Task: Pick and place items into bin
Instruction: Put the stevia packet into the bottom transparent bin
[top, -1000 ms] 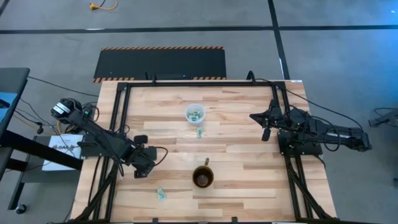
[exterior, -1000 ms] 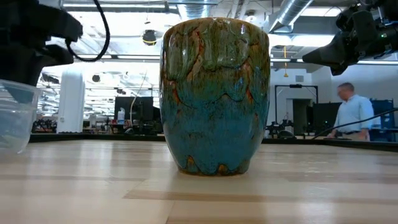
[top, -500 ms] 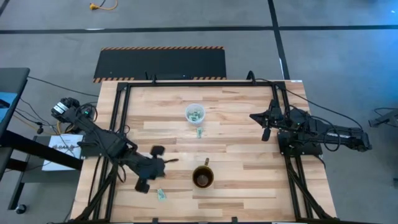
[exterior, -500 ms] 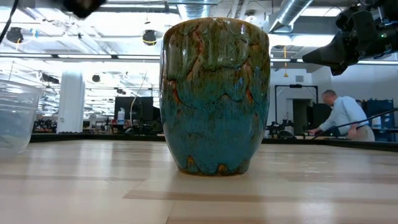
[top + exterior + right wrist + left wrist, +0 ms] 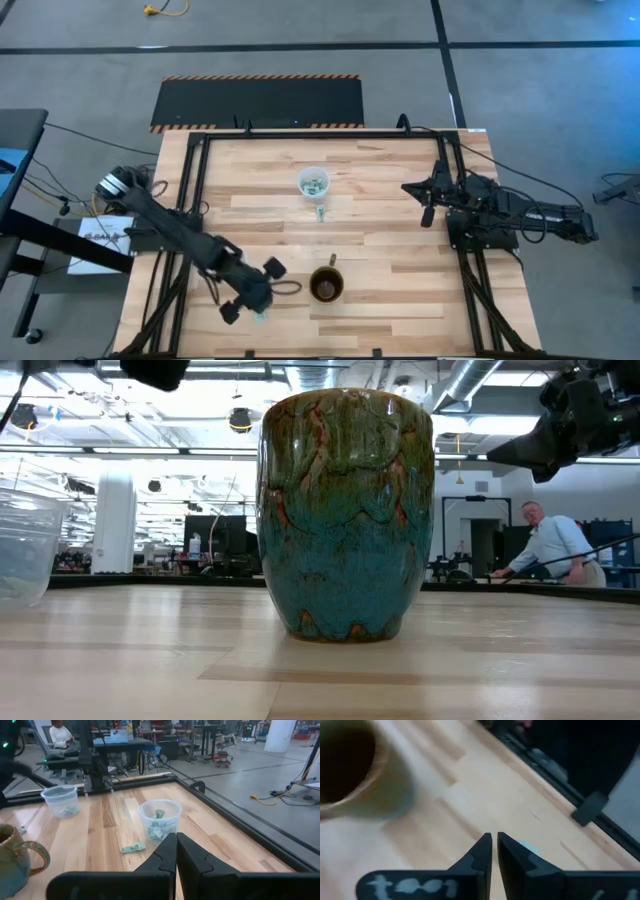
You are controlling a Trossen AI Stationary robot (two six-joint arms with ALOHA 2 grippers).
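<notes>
Nearest the front edge of the pale wooden plank table (image 5: 380, 250), the left gripper (image 5: 258, 308) hangs low over the boards, its two dark fingers (image 5: 482, 851) drawn almost together with only a thin slit between them, and nothing in them. Right under those fingertips lies a small pale green-and-white crumpled wrapper piece (image 5: 530, 847), peeking out just beside the tip; from above it shows as a pale speck (image 5: 261, 317) at the gripper's end. It is not gripped.

Just beside the left gripper, toward the table's middle, stands the glazed brown-and-teal ceramic mug (image 5: 326, 285), upright, handle pointing away from the front edge. In the low view it fills the centre of the picture (image 5: 347, 510), and the left wrist camera catches its dark mouth close by (image 5: 350, 770).

Further back, a second crumpled green-and-white wrapper (image 5: 321, 213) lies on the boards, just in front of the small clear round plastic bin (image 5: 313, 182). That bin already holds several of the pale green pieces (image 5: 159, 827); the loose wrapper (image 5: 132, 848) sits near its base, not touching.

Off to the right side, the right gripper (image 5: 427, 214) waits above the table, fingers pressed shut and empty (image 5: 176, 851). A second clear plastic tub (image 5: 60, 801) stands at the far side of the table in the right wrist view, also with pale bits inside. Beyond the table, a person (image 5: 552, 547) leans over a bench in the room.
</notes>
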